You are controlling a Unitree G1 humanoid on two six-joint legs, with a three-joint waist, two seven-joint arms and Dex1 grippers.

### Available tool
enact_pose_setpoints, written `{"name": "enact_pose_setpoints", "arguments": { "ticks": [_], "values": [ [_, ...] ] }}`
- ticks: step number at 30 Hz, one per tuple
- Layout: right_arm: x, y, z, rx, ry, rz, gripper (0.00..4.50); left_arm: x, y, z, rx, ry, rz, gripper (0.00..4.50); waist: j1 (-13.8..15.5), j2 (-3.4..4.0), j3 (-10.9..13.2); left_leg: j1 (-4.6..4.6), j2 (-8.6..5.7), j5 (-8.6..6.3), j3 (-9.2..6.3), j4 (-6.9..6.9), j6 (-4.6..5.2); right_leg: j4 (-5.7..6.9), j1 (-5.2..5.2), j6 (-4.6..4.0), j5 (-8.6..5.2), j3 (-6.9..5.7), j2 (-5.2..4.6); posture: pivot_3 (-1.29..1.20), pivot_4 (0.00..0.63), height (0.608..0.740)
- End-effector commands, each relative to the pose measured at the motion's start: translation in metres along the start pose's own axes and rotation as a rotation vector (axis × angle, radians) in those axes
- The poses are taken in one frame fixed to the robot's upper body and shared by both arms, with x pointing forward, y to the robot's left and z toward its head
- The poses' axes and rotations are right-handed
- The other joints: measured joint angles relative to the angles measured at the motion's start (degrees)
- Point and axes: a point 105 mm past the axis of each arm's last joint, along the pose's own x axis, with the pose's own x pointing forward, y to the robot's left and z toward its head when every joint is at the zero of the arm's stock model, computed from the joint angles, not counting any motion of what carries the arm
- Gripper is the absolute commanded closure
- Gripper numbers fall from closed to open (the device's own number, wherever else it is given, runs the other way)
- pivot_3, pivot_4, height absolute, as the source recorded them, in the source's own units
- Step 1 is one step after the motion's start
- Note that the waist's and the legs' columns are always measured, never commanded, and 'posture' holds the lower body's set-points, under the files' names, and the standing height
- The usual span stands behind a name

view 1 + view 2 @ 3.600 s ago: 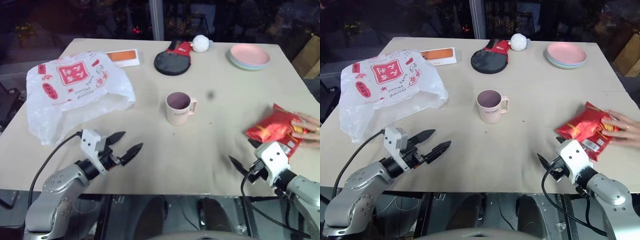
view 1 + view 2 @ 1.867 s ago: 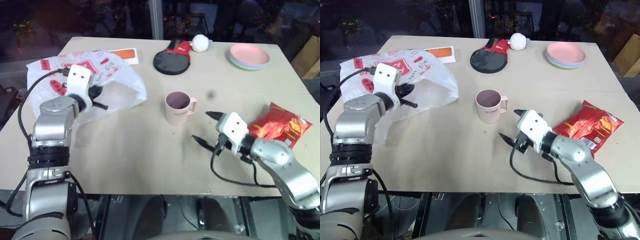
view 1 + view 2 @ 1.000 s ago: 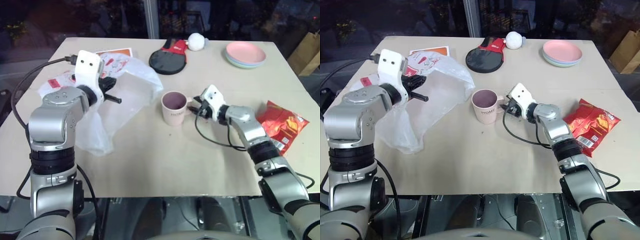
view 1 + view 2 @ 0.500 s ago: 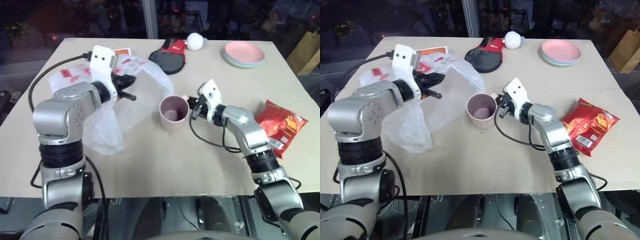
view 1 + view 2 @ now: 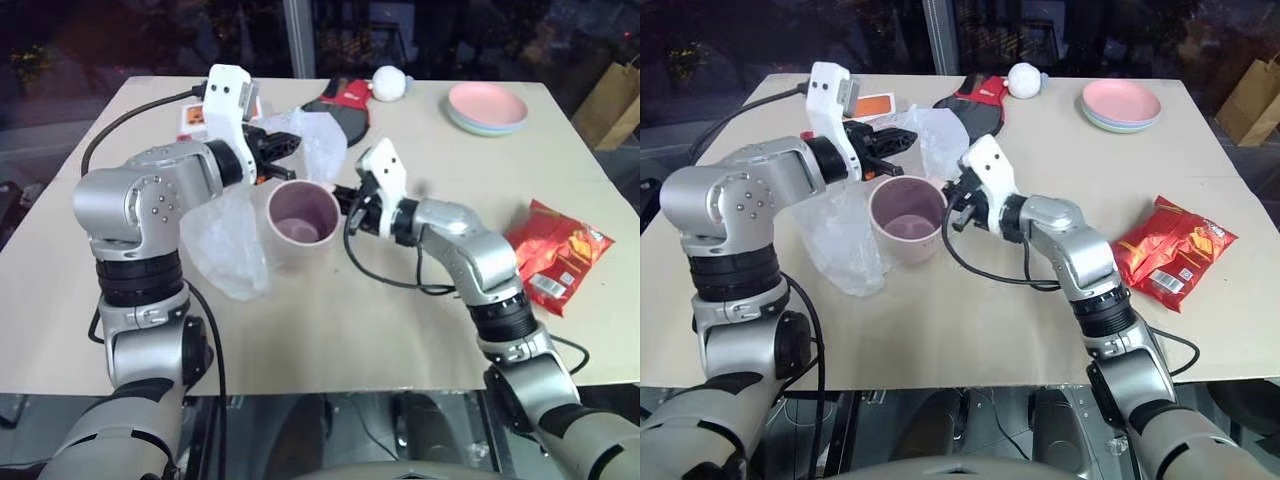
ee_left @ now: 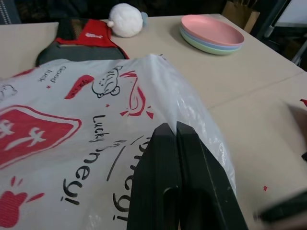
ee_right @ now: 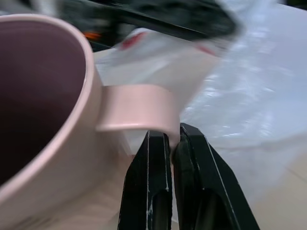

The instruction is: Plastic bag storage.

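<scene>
Left gripper (image 5: 285, 145) is pinching the crinkly translucent white plastic bag with red print (image 5: 232, 235), fingers clamped together on the film, bag hanging above the beige table (image 5: 330, 320). Right gripper (image 7: 173, 141) is gripping the handle of the pink ceramic mug (image 5: 297, 222), holding it beside the bag.

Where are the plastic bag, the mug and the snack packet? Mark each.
plastic bag (image 5: 232, 240): left eye view, on the hanging translucent film.
mug (image 5: 906, 222): right eye view, on the pink inner wall near the rim.
snack packet (image 5: 1170, 253): right eye view, on the middle of the red wrapper.
</scene>
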Motion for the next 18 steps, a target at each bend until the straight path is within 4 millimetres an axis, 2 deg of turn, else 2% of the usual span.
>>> {"name": "enact_pose_setpoints", "arguments": {
  "ticks": [1, 5, 7, 10, 14, 18],
  "values": [
    [0.0, 0.017, 0.019, -0.046, -0.044, 0.095, 4.38, -0.003, -0.004, 0.017, 0.04, -0.054, -0.017, 4.5, 0.0, 0.0, 0.0, -0.01, 0.0, 0.0, 0.0, 0.0, 0.0, 0.0, 0.0, 0.0, 0.0, 0.0, -0.01, 0.0, 0.15, 0.74],
    [0.0, 0.02, 0.016, -0.064, -0.023, 0.122, 4.38, -0.005, -0.002, 0.018, 0.042, -0.061, 0.0, 4.5, 0.0, 0.0, 0.0, -0.01, -0.01, 0.0, 0.0, 0.0, 0.0, 0.0, 0.0, 0.0, 0.0, 0.0, -0.01, 0.0, 0.15, 0.74],
    [0.002, 0.017, 0.015, -0.065, -0.019, 0.11, 4.38, -0.006, -0.007, 0.019, 0.04, -0.071, -0.029, 4.5, 0.0, 0.0, 0.0, -0.01, 0.0, 0.0, -0.01, 0.0, 0.0, 0.0, 0.0, 0.0, 0.0, 0.0, 0.0, 0.0, 0.15, 0.74],
    [0.008, -0.007, 0.01, -0.023, -0.029, 0.022, 4.38, -0.018, -0.02, 0.016, 0.023, -0.054, -0.127, 4.5, -0.1, 0.0, 0.0, -0.01, 0.0, 0.0, 0.01, 0.0, -0.01, 0.0, -0.02, 0.01, 0.0, 0.01, 0.0, 0.0, 0.15, 0.74],
    [0.005, -0.034, 0.002, 0.013, -0.034, -0.047, 4.38, -0.033, -0.026, 0.003, 0.053, 0.014, -0.19, 4.5, -0.2, 0.01, 0.0, -0.01, 0.03, 0.01, 0.06, -0.06, -0.01, 0.04, -0.1, -0.01, 0.0, 0.08, 0.02, 0.0, 0.15, 0.74],
    [0.002, -0.053, -0.004, 0.035, -0.034, -0.085, 4.38, -0.043, -0.028, -0.003, 0.066, 0.059, -0.224, 4.5, 0.0, 0.01, 0.0, -0.01, 0.02, 0.01, 0.09, -0.07, -0.01, 0.03, -0.09, -0.01, 0.0, 0.11, 0.01, 0.0, 0.15, 0.74]
  ]
}}
